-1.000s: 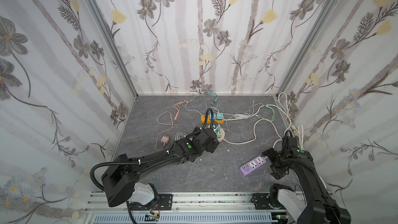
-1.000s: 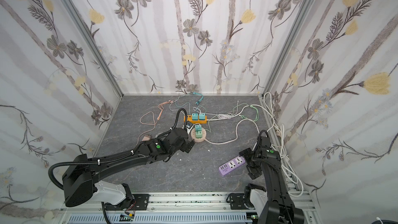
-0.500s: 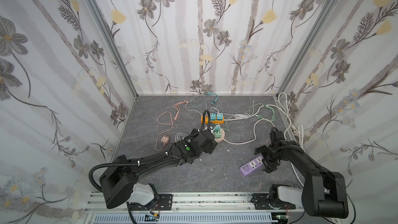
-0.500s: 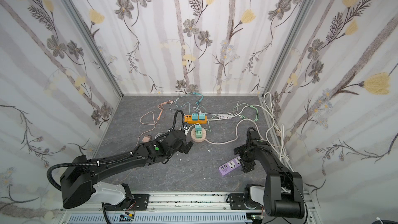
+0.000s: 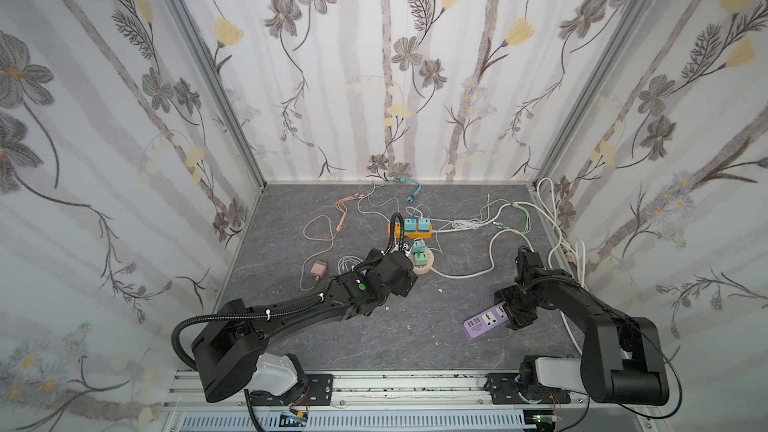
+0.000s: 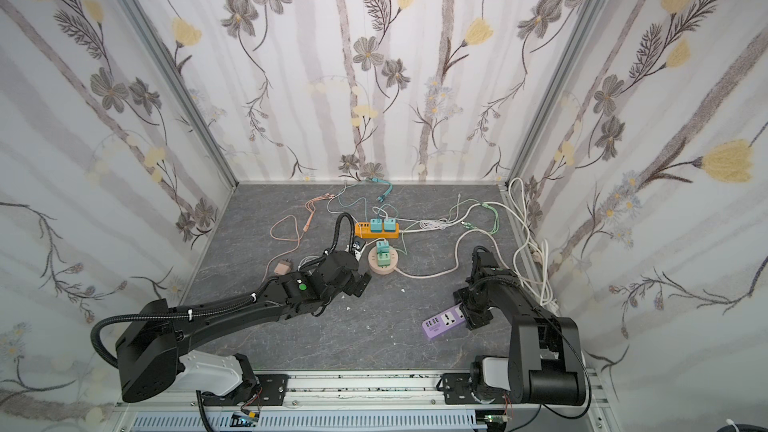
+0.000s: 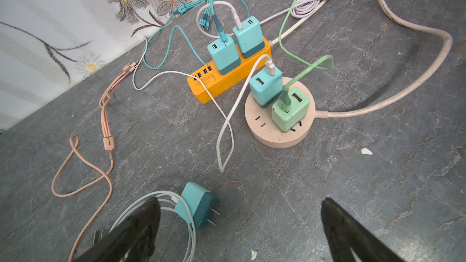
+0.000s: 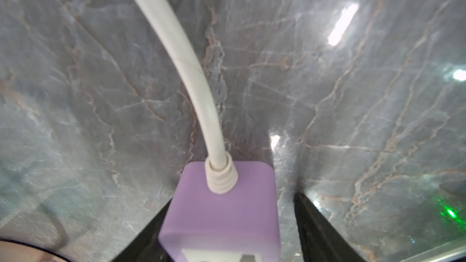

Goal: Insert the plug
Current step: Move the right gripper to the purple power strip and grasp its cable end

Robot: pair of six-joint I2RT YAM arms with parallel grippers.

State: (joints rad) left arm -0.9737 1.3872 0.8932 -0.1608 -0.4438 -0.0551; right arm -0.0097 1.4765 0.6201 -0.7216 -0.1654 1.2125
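While the left gripper [image 7: 239,225] hangs with jaws wide, the one loose teal plug [image 7: 199,204] lies on its side on the bench [image 7: 378,185] between them, nearer one finger. Three power strips: orange strip [image 7: 228,81] carrying two teal chargers [image 7: 223,55], round beige strip [image 7: 280,134] carrying one teal and one green charger [image 7: 290,112], purple strip [image 5: 485,322] near the right edge. Right gripper [image 8: 229,210] jaws straddle its cord end, one finger touching, a gap on the other side. One peach charger [image 5: 319,271] lies apart. Grey marbled bench; floral walls [image 5: 374,56] on three sides.
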